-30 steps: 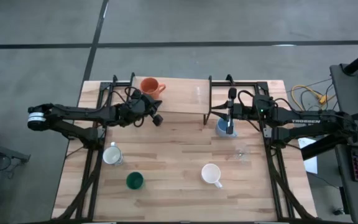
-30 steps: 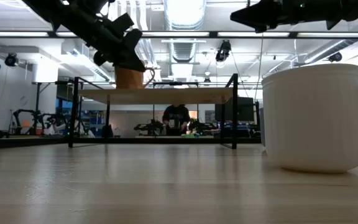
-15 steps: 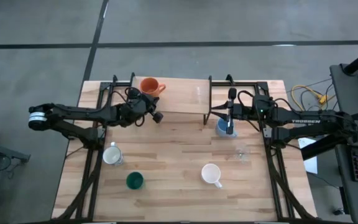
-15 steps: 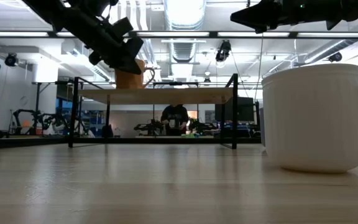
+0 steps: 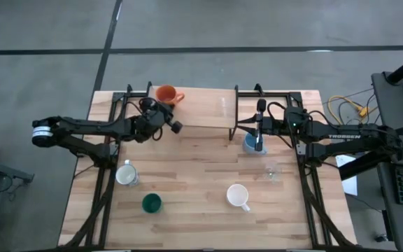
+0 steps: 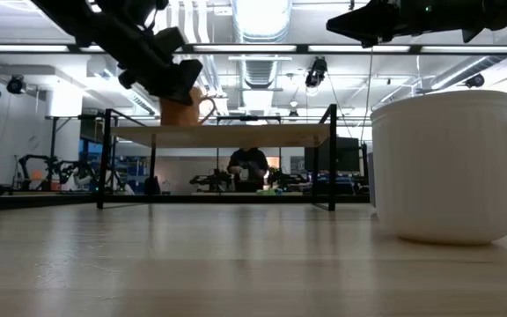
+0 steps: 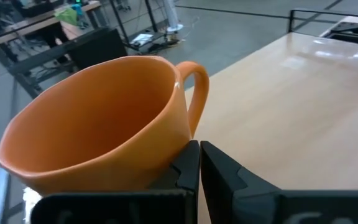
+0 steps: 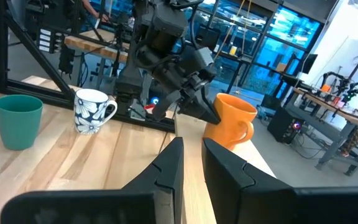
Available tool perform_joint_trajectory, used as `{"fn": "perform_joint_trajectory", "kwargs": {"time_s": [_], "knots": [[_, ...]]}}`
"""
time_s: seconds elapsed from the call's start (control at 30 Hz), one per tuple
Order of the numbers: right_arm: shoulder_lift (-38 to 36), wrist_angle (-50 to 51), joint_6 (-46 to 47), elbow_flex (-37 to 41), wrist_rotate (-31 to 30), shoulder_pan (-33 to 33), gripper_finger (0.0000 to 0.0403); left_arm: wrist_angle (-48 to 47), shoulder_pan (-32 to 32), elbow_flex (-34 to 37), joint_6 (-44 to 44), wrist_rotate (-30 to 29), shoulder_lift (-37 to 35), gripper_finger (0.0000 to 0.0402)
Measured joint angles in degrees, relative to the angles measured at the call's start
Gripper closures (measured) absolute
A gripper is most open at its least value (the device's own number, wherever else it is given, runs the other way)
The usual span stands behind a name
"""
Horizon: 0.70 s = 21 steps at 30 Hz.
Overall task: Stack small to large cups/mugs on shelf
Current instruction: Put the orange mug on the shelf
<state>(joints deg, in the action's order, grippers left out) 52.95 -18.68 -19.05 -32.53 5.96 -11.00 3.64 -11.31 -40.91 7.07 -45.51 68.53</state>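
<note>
From above we see one cup on the shelf (image 5: 208, 108): the orange mug (image 5: 166, 94) at its far left, with our left gripper (image 5: 174, 127) closed just beside it. Our right gripper (image 5: 258, 143) hangs over the blue mug (image 5: 250, 143), its narrow gap holding nothing we can make out. The patterned mug (image 5: 126, 174), green cup (image 5: 151, 204), white mug (image 5: 238, 197) and glass (image 5: 272, 171) wait on the table.

At table height, the orange mug sits on the shelf behind the left gripper.

The left wrist shows shut fingers (image 7: 222, 180) pressed against the mug.

The right wrist shows nothing gripped. By our judgement, most remains.
</note>
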Motion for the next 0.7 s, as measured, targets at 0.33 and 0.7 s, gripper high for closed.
{"fn": "perform_joint_trajectory", "kwargs": {"time_s": [0.33,0.7], "knots": [[0.0,-0.02,0.13,0.0,0.0,0.0,0.0351,0.02,-2.09,0.01,-0.49,-0.33,0.0,0.0402],[0.0,-0.04,0.17,0.0,-0.02,0.01,0.0351,0.0,-4.4,0.03,-2.11,-0.29,0.0,0.0402]]}}
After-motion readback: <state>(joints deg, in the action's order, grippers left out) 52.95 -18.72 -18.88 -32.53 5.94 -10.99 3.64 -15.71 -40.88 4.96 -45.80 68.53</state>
